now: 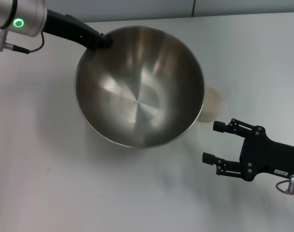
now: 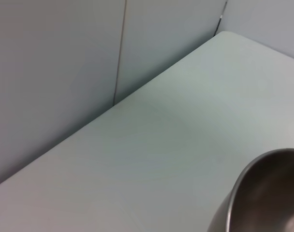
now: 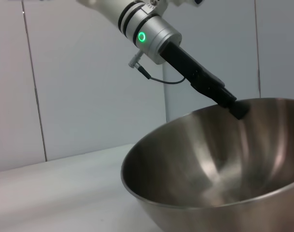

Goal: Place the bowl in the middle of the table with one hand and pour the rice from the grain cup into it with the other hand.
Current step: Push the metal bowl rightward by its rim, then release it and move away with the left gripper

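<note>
Left end effector [image 1: 102,41] is pinching the bowl [image 1: 139,79] at its far-left rim, fingers clamped on the thin edge; the bowl looks tilted toward me, seemingly carried rather than sitting flat on the desk [image 1: 40,169]. Bowl is sitting roughly mid-desk in the head view, still empty.

Right end effector [image 1: 211,142] is hovering just right of and nearer than the bowl, fingers apart, holding nothing. The grain cup [image 1: 212,102] is peeking out behind the bowl's right rim, partly hidden; a pale beige mass inside is probably the rice, can't confirm.

Risks from here:
- One-point rim pinch on a big, smooth bowl: slick steel on pads, so it may be pivoting or slipping if I'm moving fast or setting down at an angle.
- Bowl rim is almost touching the cup; lowering or shifting right could be knocking it over and spilling rice.
- Cup is clear, thin plastic and partly occluded: right end effector could be misjudging the grasp, squeezing it out of shape or clipping the bowl wall on approach.
- Round bottom: bowl may be rocking after release.

Materials: brushed stainless, shiny concave interior, thin rim; desk plain white, smooth, flat; grey panels [image 2: 55,72] behind.
</note>
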